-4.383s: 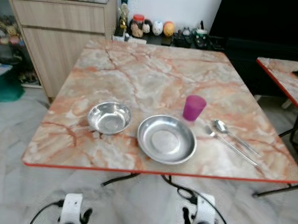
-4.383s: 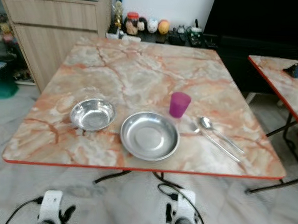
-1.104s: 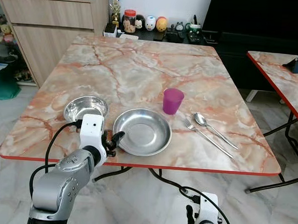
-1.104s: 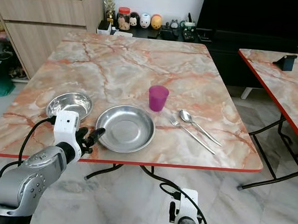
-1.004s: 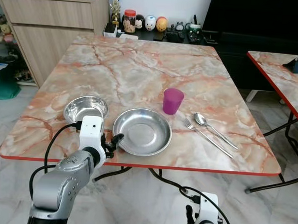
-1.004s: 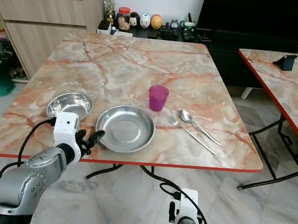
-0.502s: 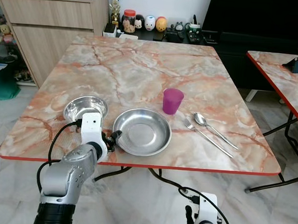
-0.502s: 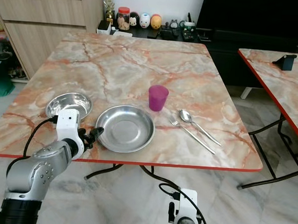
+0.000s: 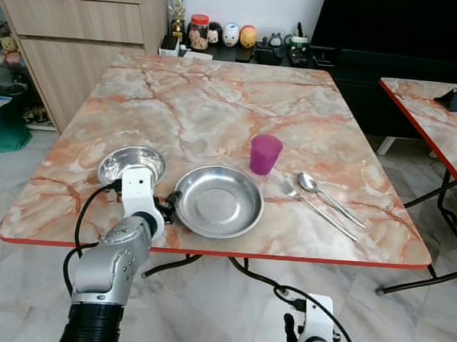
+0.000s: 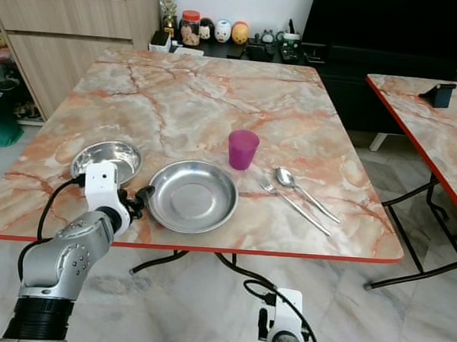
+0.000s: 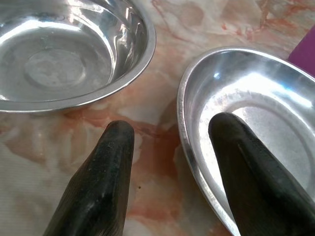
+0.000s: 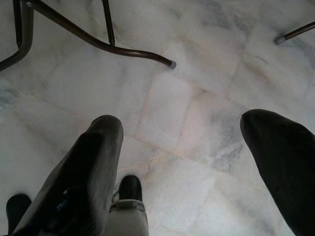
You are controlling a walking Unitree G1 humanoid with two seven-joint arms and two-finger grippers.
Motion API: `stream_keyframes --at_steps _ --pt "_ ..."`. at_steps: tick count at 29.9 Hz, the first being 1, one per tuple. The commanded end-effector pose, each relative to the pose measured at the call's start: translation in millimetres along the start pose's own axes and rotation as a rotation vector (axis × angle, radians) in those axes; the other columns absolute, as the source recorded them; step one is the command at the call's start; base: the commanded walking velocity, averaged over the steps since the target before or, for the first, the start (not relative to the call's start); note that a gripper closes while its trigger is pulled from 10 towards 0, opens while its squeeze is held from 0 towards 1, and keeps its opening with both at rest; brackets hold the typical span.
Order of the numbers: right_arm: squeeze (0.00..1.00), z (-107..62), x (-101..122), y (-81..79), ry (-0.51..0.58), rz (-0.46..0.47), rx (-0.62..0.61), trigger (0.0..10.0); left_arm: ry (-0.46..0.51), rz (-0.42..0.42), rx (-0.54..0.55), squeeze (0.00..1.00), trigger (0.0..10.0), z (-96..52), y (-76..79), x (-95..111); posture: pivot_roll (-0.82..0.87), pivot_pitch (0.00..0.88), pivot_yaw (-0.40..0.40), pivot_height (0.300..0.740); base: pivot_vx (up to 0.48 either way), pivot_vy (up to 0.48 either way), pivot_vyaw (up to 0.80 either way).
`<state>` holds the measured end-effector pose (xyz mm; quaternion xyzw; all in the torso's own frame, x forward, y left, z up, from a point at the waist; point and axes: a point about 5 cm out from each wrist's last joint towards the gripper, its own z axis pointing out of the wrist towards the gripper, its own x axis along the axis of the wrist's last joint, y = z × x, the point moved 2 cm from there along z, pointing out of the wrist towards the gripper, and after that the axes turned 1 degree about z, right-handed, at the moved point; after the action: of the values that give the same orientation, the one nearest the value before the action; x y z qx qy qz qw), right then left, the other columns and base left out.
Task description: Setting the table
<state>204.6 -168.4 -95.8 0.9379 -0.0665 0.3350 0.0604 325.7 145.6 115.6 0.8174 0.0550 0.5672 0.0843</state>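
Your left gripper [image 11: 170, 142] has closed in on the plate [image 9: 218, 201], jaws apart astride its near rim; thin, stiff, slick steel, so pinch that rim.

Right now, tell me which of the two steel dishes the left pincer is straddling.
The wide shallow plate, beside the purple cup. The left pincer has one finger over its rim and the other outside. The smaller, deeper bowl sits untouched to the left.
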Motion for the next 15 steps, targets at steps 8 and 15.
stream_keyframes --at_steps 8,15 --pt "0.00 1.0 2.7 2.3 -0.002 -0.014 -0.001 10.0 0.003 0.017 -0.024 0.00 10.0 5.3 7.5 -2.8 0.01 0.000 -0.075 0.740 0.000 0.000 0.00" --pt "0.00 1.1 2.5 2.4 -0.004 -0.017 0.001 10.0 0.000 0.015 -0.023 0.00 10.0 6.4 7.9 -6.2 0.01 0.000 -0.077 0.740 0.000 0.000 0.00"
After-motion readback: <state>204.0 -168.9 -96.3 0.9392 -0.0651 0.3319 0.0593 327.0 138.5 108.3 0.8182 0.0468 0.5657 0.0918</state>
